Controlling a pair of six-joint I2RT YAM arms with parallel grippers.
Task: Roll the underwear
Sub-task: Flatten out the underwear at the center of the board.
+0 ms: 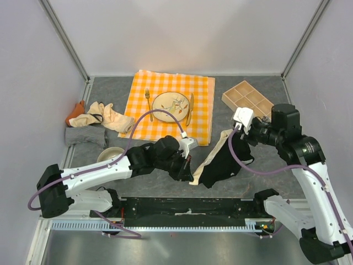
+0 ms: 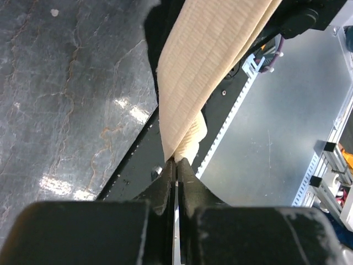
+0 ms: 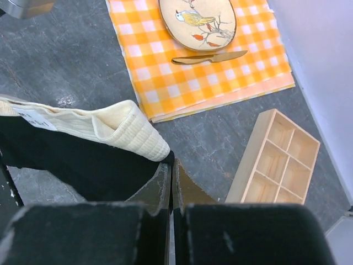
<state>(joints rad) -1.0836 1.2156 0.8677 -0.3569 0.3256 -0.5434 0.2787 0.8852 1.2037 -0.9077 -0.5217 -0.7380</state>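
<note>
Black underwear, long axis diagonal, left claw to right claw

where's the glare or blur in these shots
left wrist: glare patches on the table, left hand close and soft; right wrist: right hand blurred, bird-painted plate sharp; top external: even light, soft shadows
</note>
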